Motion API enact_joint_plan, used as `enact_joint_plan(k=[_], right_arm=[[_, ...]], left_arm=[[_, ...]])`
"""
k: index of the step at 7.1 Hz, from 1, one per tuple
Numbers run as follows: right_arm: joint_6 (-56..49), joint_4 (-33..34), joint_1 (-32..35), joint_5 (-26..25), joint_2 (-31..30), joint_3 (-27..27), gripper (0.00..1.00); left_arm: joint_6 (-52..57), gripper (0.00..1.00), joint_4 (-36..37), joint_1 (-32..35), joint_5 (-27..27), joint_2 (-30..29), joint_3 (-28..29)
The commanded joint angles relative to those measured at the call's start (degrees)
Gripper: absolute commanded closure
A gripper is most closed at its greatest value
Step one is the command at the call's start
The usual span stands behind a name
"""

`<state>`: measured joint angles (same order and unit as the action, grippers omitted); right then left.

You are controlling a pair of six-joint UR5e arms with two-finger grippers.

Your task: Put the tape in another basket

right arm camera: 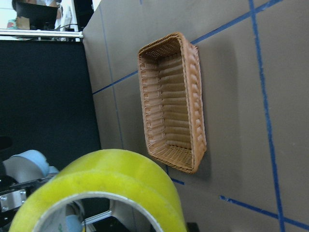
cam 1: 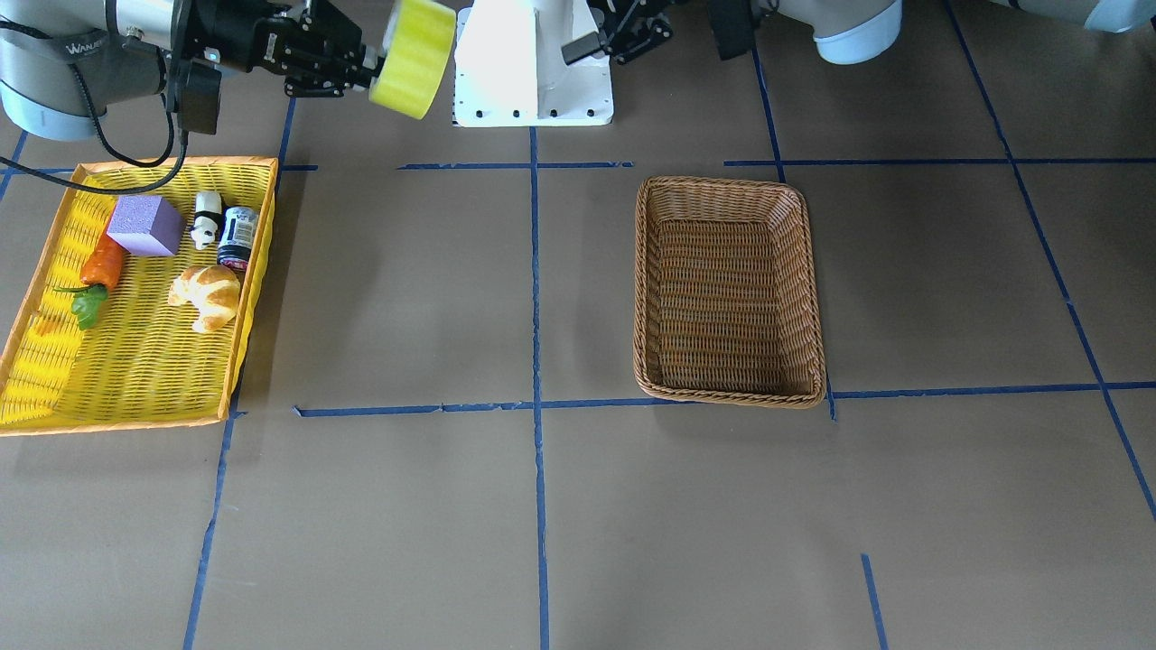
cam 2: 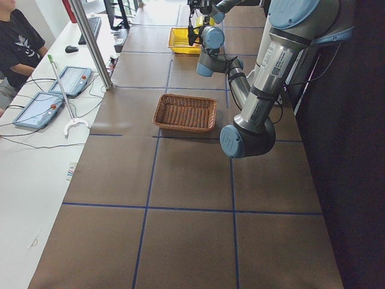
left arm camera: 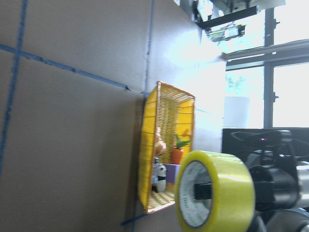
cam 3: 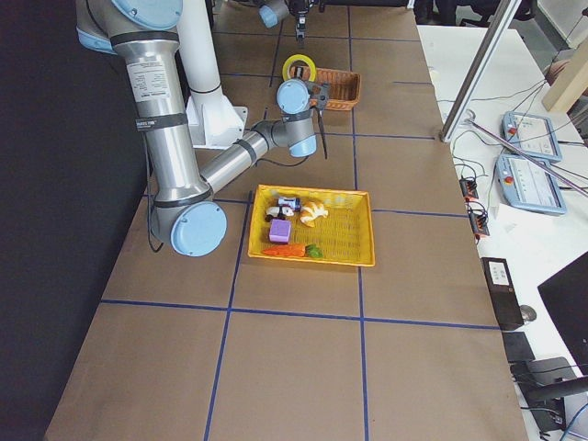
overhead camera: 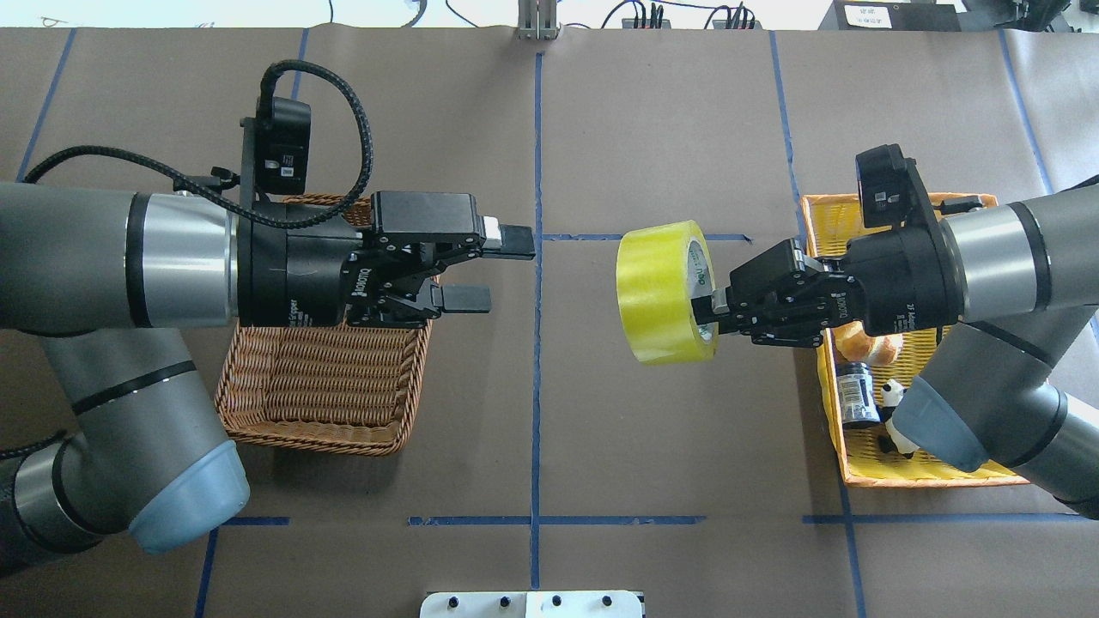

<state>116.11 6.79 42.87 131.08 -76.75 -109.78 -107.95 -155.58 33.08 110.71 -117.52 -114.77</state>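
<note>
The tape (overhead camera: 665,292), a wide yellow-green roll with a white printed core, hangs in the air above the table's middle. My right gripper (overhead camera: 711,305) is shut on its wall from the right side. The roll also shows in the front view (cam 1: 415,59), the left wrist view (left arm camera: 217,193) and the right wrist view (right arm camera: 111,188). My left gripper (overhead camera: 502,270) is open and empty. It faces the tape with a gap between them and hovers over the edge of the brown wicker basket (overhead camera: 326,395). That basket (cam 1: 727,289) holds nothing.
The yellow mesh basket (cam 1: 135,379) lies under my right arm. It holds a purple block (cam 1: 144,226), a carrot (cam 1: 101,266), a croissant (cam 1: 208,293), a panda toy (cam 1: 207,219) and a small can (cam 1: 238,236). The white robot base (cam 1: 533,63) stands at the table's edge.
</note>
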Motion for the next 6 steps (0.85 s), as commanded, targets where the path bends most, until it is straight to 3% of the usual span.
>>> enact_joint_plan(k=[1, 4, 6], right_arm=[[5.3, -7.5, -2.5, -3.0, 1.9, 0.0, 0.99], [8.3, -12.8, -9.2, -11.3, 2.0, 0.0, 0.99], [8.4, -12.9, -11.6, -14.0, 4.1, -0.3, 0.99]], left_arm=[[-5.8, 0.00, -9.2, -2.4, -3.6, -0.8, 0.3], [-8.2, 0.00, -14.7, -5.3, -9.2, -2.0, 0.3], [-8.2, 0.00, -16.3, -6.1, -9.5, -2.0, 0.3]])
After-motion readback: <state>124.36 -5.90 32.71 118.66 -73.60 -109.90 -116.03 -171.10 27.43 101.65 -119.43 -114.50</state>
